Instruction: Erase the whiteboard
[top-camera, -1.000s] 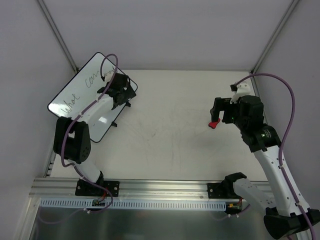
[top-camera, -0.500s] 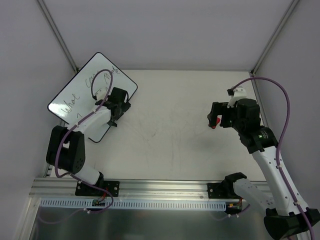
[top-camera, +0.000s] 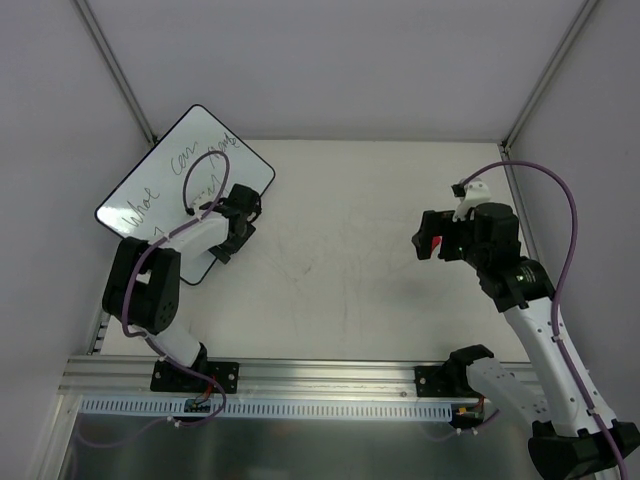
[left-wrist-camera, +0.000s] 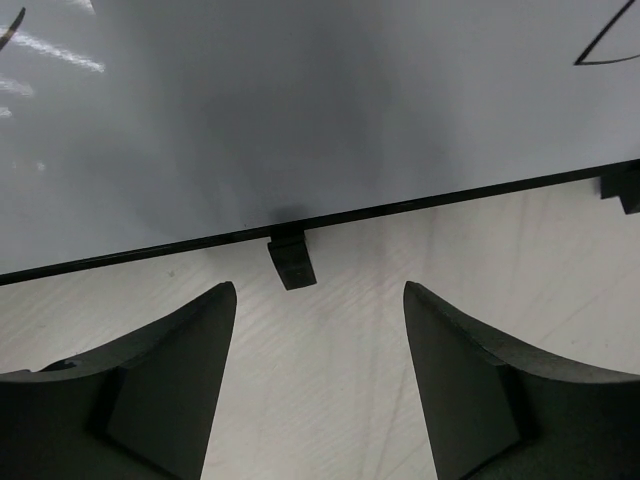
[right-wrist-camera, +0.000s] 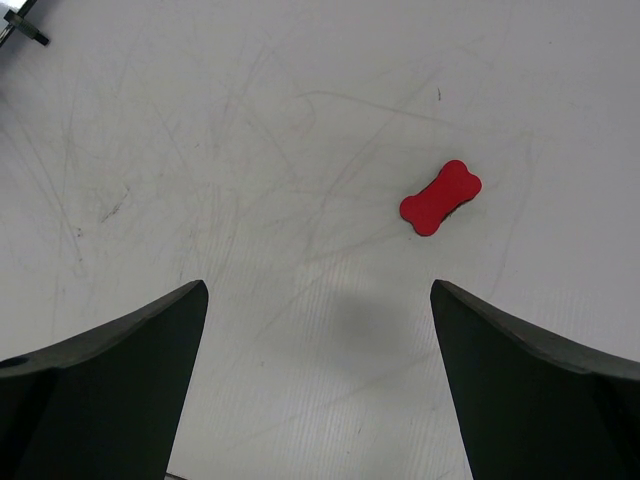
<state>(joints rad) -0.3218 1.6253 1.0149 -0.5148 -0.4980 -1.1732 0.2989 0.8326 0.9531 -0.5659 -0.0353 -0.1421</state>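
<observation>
The whiteboard (top-camera: 165, 185) lies at the far left of the table, tilted, with dark handwriting on it. In the left wrist view its glossy face (left-wrist-camera: 300, 110) fills the top, with one black clip (left-wrist-camera: 291, 261) on the rim straight ahead and a second clip (left-wrist-camera: 624, 186) at the right. My left gripper (top-camera: 233, 246) is open and empty at the board's near right edge, over the tabletop (left-wrist-camera: 320, 345). The red bone-shaped eraser (right-wrist-camera: 440, 198) lies on the table. My right gripper (top-camera: 429, 241) hovers open and empty above it (right-wrist-camera: 318, 345); the eraser (top-camera: 436, 245) peeks out beside it.
The white tabletop (top-camera: 340, 260) carries faint scribbles. Grey walls close the cell at the left, back and right. An aluminium rail (top-camera: 320, 375) with both arm bases runs along the near edge. A small dark part (right-wrist-camera: 22, 22) shows at the right wrist view's top left corner.
My left gripper has drawn back from over the board to its right edge. My right gripper has shifted slightly left and nearer, over the eraser. Both stay open.
</observation>
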